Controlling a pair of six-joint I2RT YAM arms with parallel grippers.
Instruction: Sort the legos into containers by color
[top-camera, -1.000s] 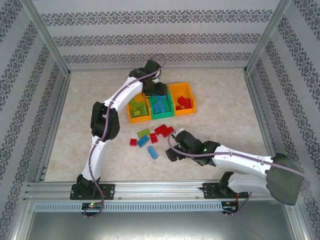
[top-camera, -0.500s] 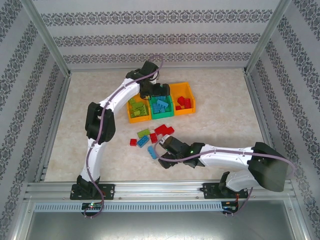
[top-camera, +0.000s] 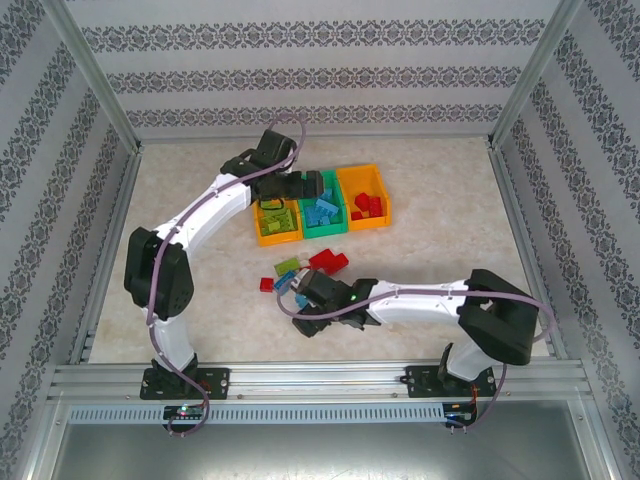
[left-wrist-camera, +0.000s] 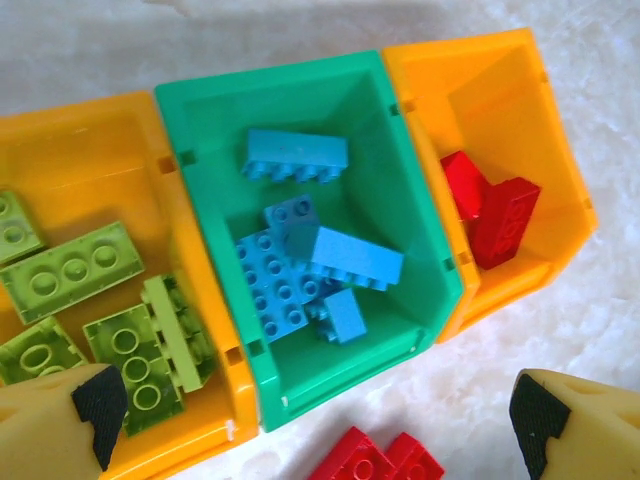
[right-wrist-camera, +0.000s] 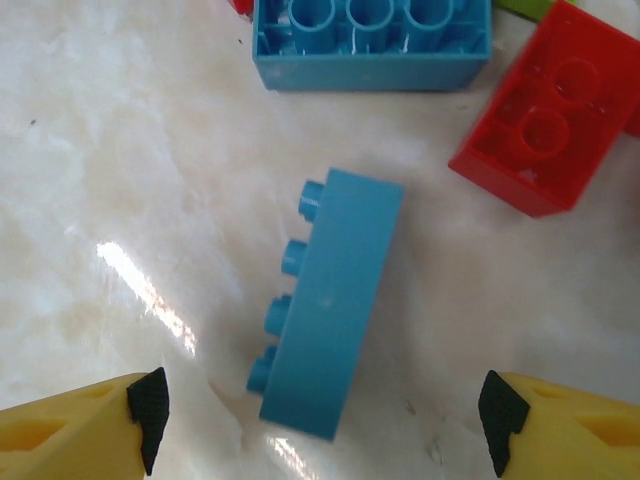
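Three containers stand in a row: a left orange bin (top-camera: 264, 236) with lime legos (left-wrist-camera: 70, 270), a green bin (left-wrist-camera: 200, 130) with blue legos (left-wrist-camera: 300, 270), and a right orange bin (left-wrist-camera: 560, 150) with red legos (left-wrist-camera: 500, 220). My left gripper (left-wrist-camera: 315, 425) hangs open and empty above the far left corner of the green bin (top-camera: 322, 231), seen from the top (top-camera: 312, 187). My right gripper (right-wrist-camera: 322, 420) is open low over the table, straddling a blue lego (right-wrist-camera: 335, 300) that lies on its side, studs to the left. From above, that gripper (top-camera: 300, 308) sits at the near edge of the loose pile.
Loose bricks lie between bins and right gripper: an upside-down blue one (right-wrist-camera: 370, 40), a red one (right-wrist-camera: 545, 130), a lime one (top-camera: 288, 266), red ones (top-camera: 328, 261) and a small red one (top-camera: 266, 284). Another red brick (left-wrist-camera: 375, 462) lies just before the green bin.
My right arm has swung left and stretched out, bringing its gripper over the blue lego on the table. The left arm's elbow has swung left, with its gripper still by the bins.
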